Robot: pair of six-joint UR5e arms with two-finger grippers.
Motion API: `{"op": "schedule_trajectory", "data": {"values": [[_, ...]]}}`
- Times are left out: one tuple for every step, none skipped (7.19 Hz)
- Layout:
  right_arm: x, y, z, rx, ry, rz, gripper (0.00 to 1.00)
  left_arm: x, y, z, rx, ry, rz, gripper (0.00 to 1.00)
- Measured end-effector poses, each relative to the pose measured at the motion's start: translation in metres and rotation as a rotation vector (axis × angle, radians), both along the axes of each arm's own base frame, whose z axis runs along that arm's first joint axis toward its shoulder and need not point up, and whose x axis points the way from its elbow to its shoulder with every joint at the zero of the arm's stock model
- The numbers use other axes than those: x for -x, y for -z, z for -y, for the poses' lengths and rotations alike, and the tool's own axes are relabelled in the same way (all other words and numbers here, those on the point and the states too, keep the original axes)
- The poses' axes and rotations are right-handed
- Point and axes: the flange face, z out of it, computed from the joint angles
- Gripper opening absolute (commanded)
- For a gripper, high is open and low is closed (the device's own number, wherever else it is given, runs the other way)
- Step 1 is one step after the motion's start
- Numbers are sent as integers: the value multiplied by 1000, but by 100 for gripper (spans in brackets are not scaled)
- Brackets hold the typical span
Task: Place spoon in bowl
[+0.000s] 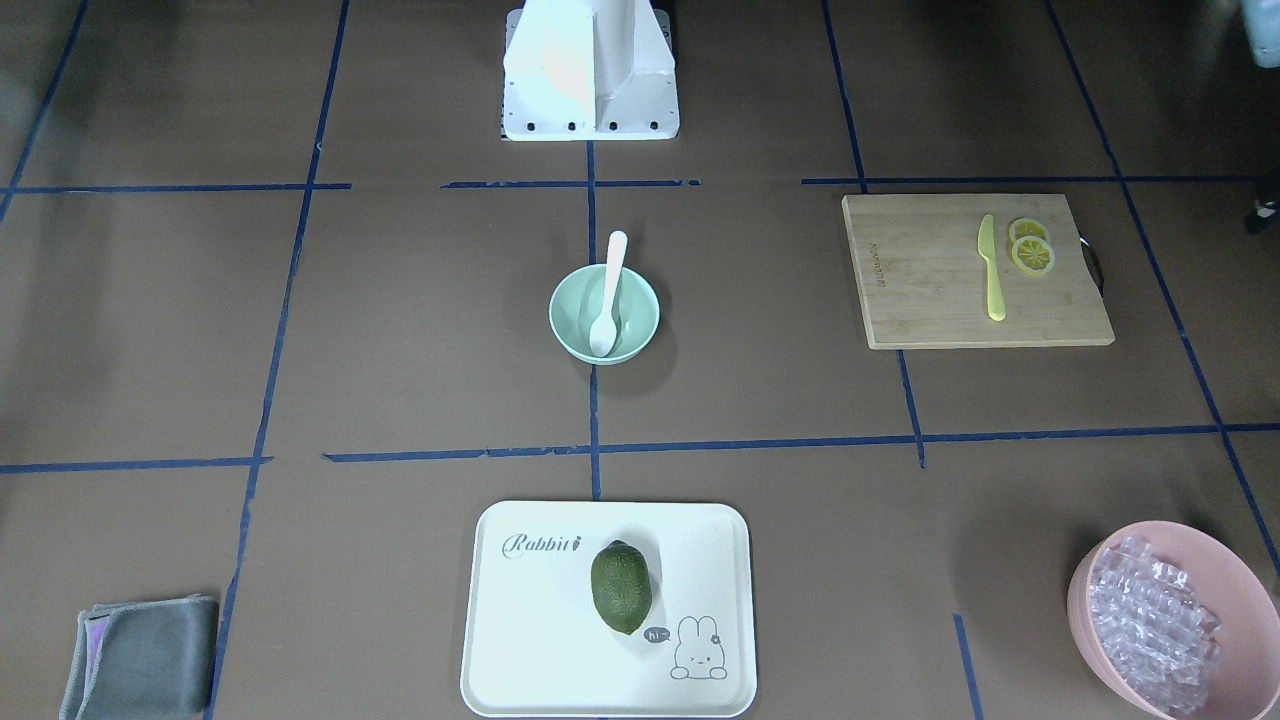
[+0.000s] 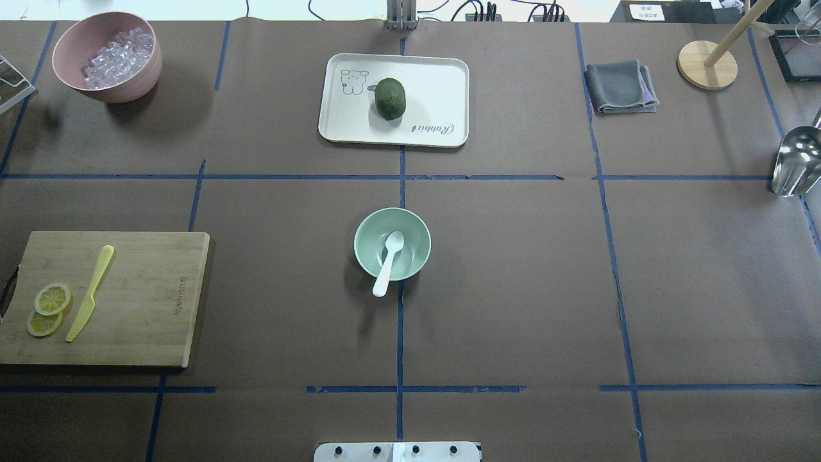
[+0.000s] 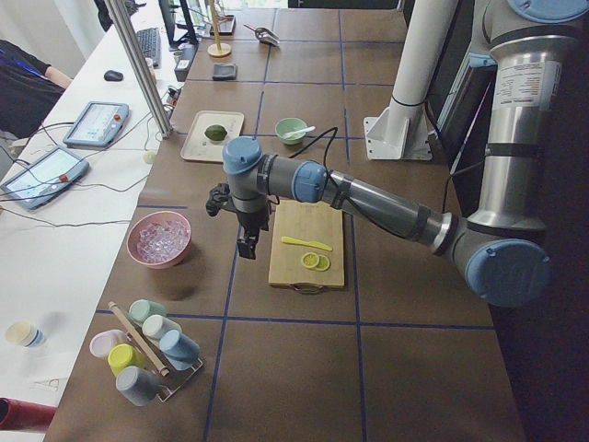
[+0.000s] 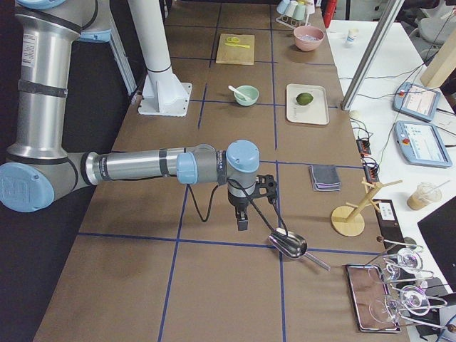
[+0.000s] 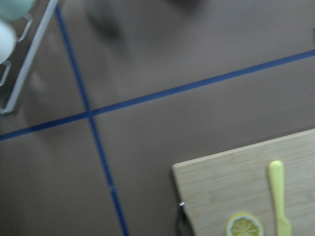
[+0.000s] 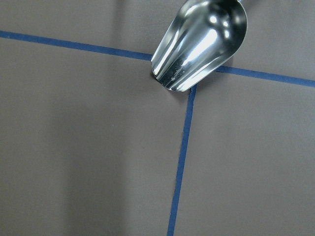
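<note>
The white spoon lies in the mint-green bowl at the table's middle, scoop inside and handle resting over the rim toward the robot. The overhead view shows the same spoon and bowl. My left gripper hangs over the table beside the cutting board, far from the bowl. My right gripper hangs over the table's other end next to a metal scoop. Both show only in the side views, and both are open.
A cutting board holds a yellow knife and lemon slices. A white tray carries a dark green fruit. A pink bowl, a grey cloth and a wooden stand sit along the far side.
</note>
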Motion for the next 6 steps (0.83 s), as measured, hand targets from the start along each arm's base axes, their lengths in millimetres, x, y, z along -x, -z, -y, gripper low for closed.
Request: {"op": "schedule_trajectory", "data": {"values": [[0, 0, 0, 0, 0, 0, 100, 14, -23, -18, 35, 18, 3, 100], [0, 0, 0, 1, -1, 0, 100, 21, -37, -31, 63, 32, 5, 100], [0, -1, -1, 2, -2, 0, 100, 24, -47, -41, 84, 40, 8, 100], [-1, 0, -1, 1, -1, 0, 100, 28, -51, -46, 83, 46, 9, 100], [-1, 0, -1, 0, -1, 0, 100, 32, -57, -45, 71, 54, 7, 100], [-1, 0, -1, 1, -2, 0, 100, 34, -69, -42, 72, 60, 6, 100]]}}
